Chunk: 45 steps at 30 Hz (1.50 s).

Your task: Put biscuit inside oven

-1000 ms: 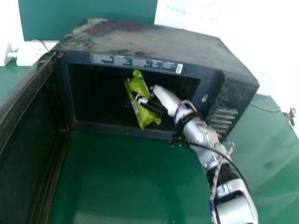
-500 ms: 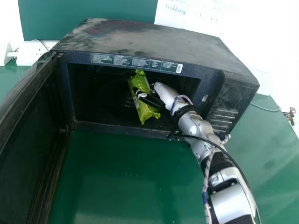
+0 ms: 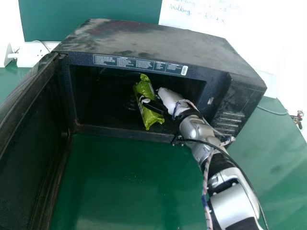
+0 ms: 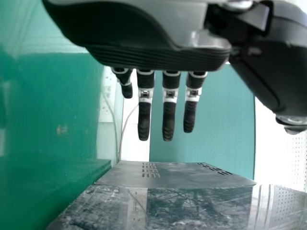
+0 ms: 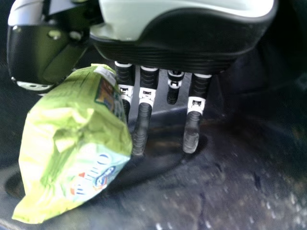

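The biscuit packet (image 3: 152, 118) is tilted in the mouth of the oven (image 3: 158, 43), right of the middle, its near end close to the front sill (image 3: 120, 131); whether it touches the oven floor, I cannot tell. The right hand (image 3: 168, 99) grips it between thumb and fingers, reaching in from the near right. The main risk, I judge, is letting go too near: with its weight towards the sill, the packet could tip out onto the table (image 3: 120, 187). The slick, crinkled wrapper could also slide round under a one-sided pinch, or cling to the thumb as the hand withdraws. A pull-out too far right could knock the wrist on the opening's right frame. The head view gives the packet's place against the sill and the open door (image 3: 33, 143) at left; the right wrist view adds the hold itself, nearly straight fingers along one side of the wrapper and the thumb opposite. In the left wrist view, the left hand (image 4: 169, 117) has its fingers extended, holding nothing.
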Available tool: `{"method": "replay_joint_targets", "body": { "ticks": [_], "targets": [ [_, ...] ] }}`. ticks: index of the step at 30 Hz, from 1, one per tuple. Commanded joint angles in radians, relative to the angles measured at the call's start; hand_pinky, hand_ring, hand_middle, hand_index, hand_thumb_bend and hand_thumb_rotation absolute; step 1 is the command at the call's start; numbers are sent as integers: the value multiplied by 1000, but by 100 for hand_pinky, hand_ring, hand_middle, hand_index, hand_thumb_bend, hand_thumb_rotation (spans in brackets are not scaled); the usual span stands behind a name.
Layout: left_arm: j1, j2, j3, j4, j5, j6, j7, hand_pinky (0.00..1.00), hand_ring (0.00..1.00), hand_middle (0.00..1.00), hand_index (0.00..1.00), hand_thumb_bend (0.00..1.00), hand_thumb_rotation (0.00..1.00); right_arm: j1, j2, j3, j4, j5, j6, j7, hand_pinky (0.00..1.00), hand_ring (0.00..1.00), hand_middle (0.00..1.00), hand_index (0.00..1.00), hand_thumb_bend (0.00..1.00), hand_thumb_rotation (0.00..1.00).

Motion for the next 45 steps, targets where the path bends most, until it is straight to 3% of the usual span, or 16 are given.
{"method": "replay_joint_targets", "body": {
  "ticks": [1,4,9,12,15,45],
  "targets": [
    [23,-10,11,-20,-2,-1,5,58,69,74,80,70,63,-31,4,4,13,1,13,-10,38,47,49,29,47,0],
    [29,-12,13,-28,-10,6,5,63,72,76,80,71,63,-31,3,10,20,-4,10,-21,38,47,49,29,47,0],
    [37,-12,14,-34,-11,-2,-3,61,71,75,81,71,66,-16,-5,27,34,-16,-23,-40,38,46,49,29,47,0],
    [40,-14,15,-36,-24,3,-9,74,78,80,81,71,65,-13,-2,34,46,-23,-20,-47,39,46,49,29,47,0],
    [45,-14,14,-38,-22,-1,-12,78,80,82,81,71,63,-11,3,36,55,-24,-12,-49,39,46,49,28,47,0],
    [46,-18,11,-42,-32,6,-14,78,82,83,82,70,65,-18,15,42,88,-35,31,-86,39,46,49,29,47,0]
  ]
}}
